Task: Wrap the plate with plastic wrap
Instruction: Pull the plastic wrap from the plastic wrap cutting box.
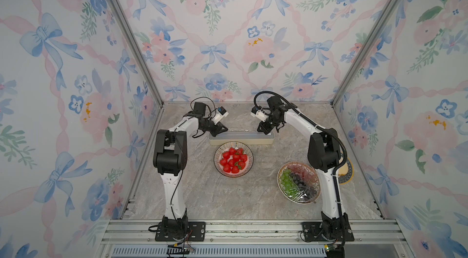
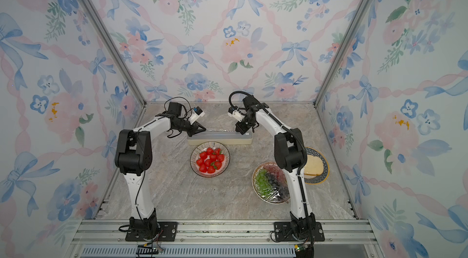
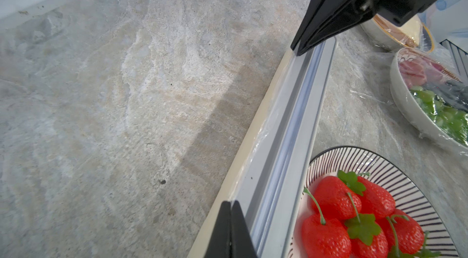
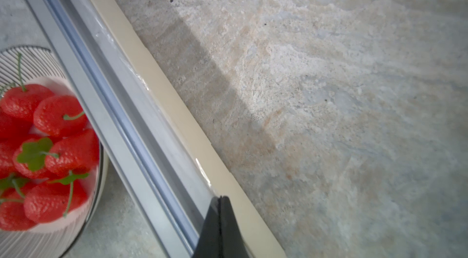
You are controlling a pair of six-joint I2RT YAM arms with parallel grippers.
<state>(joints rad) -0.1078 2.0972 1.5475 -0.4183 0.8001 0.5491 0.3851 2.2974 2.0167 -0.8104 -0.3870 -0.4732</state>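
Plastic wrap (image 3: 259,135) first. Its loose, crinkly edge lies along the far lip of the long cream box (image 1: 241,139). That box sits across the back of the table (image 1: 228,203), right beside the strawberry plate (image 1: 233,159).

Out to the ends of the box now. The left gripper (image 3: 231,204) has its jaws pressed tight together at one end, right on that film edge. The right gripper (image 4: 219,199) is clamped the same way at the opposite end. From both wrist views we'd say each has nipped the film, though it is so clear that we can't be certain.

So where are we? Early, by our reckoning. No sheet has been drawn out, and the strawberries sit bare with nothing over them. We take the grab as made, and the rest is to come: pulling a length over the plate, cutting it free and tucking it round the rim.

Further out, the grape plate (image 1: 298,183) gleams under film, so it's apparently wrapped. The bread plate (image 2: 315,165) behind the right arm looks covered too.
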